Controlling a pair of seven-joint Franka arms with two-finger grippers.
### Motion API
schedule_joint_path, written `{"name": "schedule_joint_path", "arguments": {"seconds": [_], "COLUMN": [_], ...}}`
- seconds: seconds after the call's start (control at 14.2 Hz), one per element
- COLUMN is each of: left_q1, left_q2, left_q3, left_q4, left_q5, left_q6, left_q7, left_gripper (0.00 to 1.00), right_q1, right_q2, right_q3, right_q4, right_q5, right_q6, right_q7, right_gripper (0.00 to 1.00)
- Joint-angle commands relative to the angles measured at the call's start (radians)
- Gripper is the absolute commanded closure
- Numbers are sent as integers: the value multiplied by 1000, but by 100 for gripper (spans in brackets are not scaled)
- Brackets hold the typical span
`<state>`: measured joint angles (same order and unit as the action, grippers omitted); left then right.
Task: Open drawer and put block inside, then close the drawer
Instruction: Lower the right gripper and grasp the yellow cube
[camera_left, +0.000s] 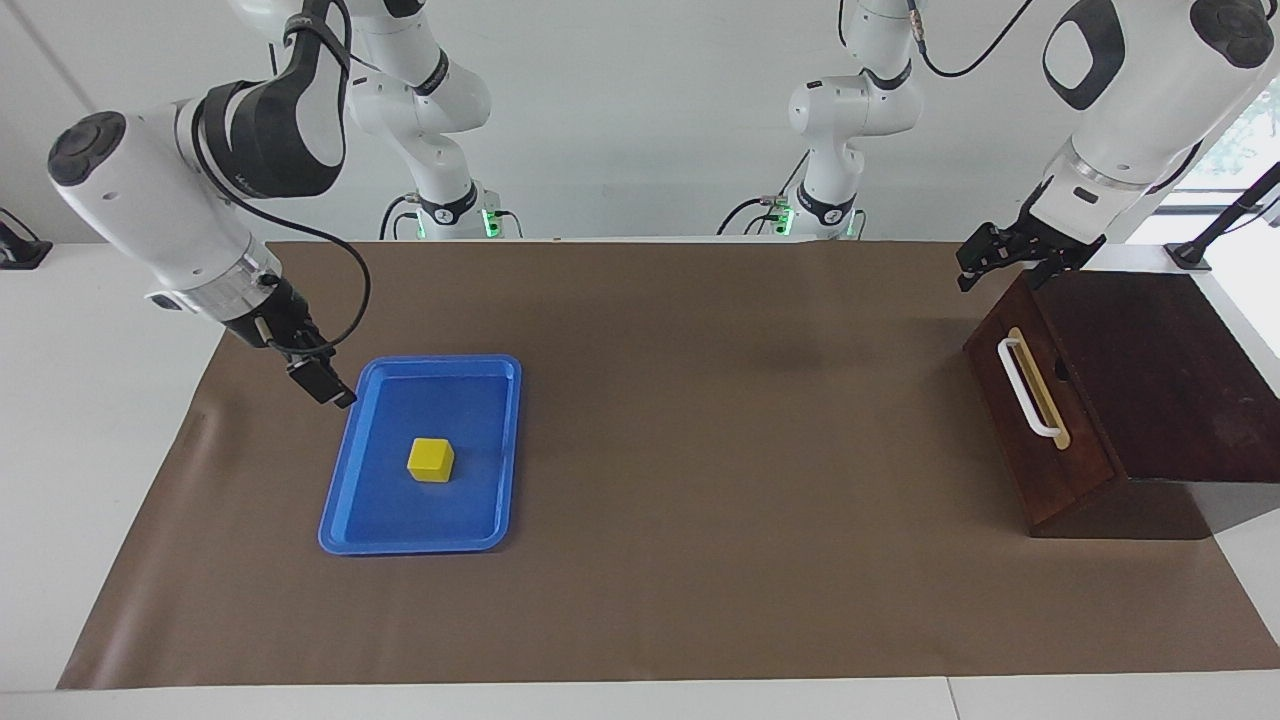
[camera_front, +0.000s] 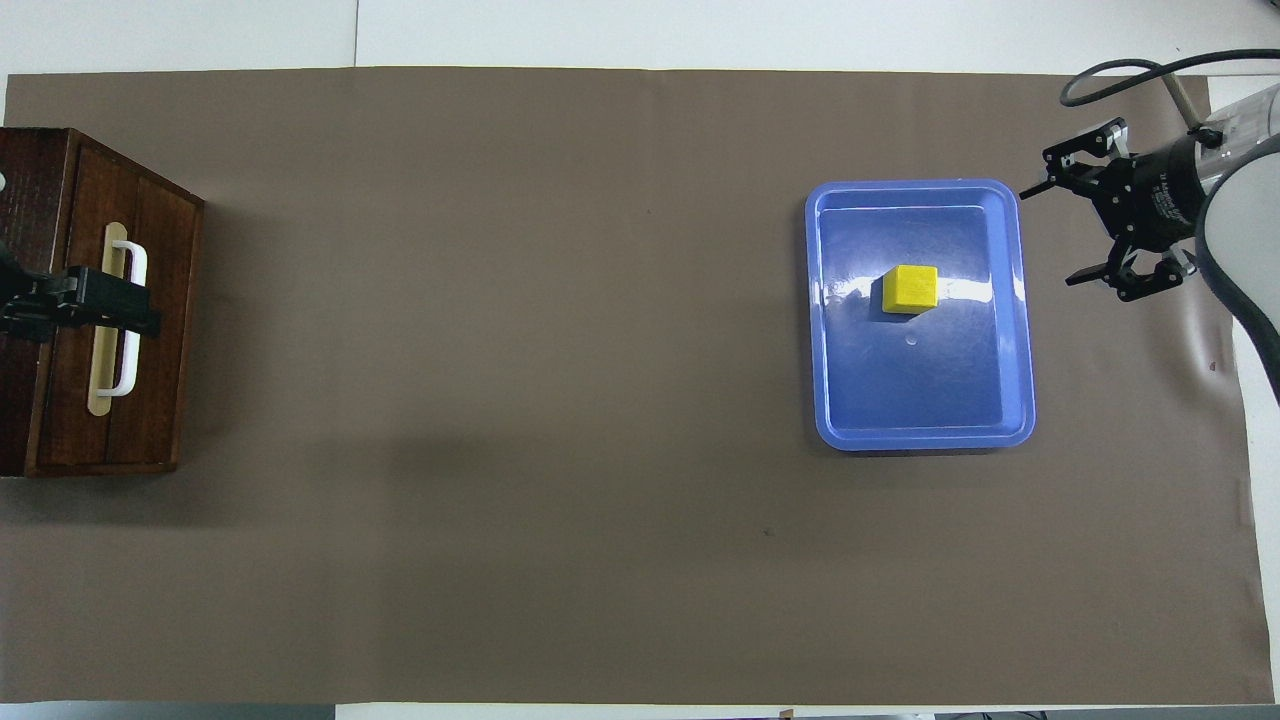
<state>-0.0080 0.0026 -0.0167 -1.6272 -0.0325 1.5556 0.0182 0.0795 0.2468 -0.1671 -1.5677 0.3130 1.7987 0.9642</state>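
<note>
Facing cam high, overhead steep; both cover table (camera_left: 700, 600).

Block (camera_left: 431, 459) sits in tray (camera_left: 345, 500), mid-tray. Tray on mat (camera_left: 700, 560) toward my right arm's end of desk (camera_left: 100, 450). Drawer (camera_left: 1035, 420) in box (camera_left: 1170, 370) at my left arm's end (shut, well apart from tray). My right pincer (camera_front: 1055, 230) up beside tray's edge; my left pincer (camera_left: 985, 262) over box's front.
</note>
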Motion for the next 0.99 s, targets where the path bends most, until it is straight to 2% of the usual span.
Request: {"name": "schedule_joint_path", "arguments": {"seconds": [0.0,0.28,0.42,0.56,0.92], "left_q1": [0,0,0,0,-6], "left_q2": [-9,-9,-9,-9,-9], "left_q3": [3,3,3,3,3], "left_q4": [3,3,3,3,3], "left_q5": [2,2,2,2,2], "left_q6": [4,5,4,4,6], "left_q7": [2,2,2,2,0], "left_gripper": [0,0,0,0,0], "right_q1": [-15,-46,-53,-53,-53], "right_q2": [43,130,147,147,146], "right_q3": [4,3,3,3,3], "right_q4": [17,11,-27,-78,-137], "right_q5": [95,279,342,374,405], "right_q6": [54,67,76,116,123], "right_q7": [85,169,183,183,182], "right_gripper": [6,8,8,7,5]}}
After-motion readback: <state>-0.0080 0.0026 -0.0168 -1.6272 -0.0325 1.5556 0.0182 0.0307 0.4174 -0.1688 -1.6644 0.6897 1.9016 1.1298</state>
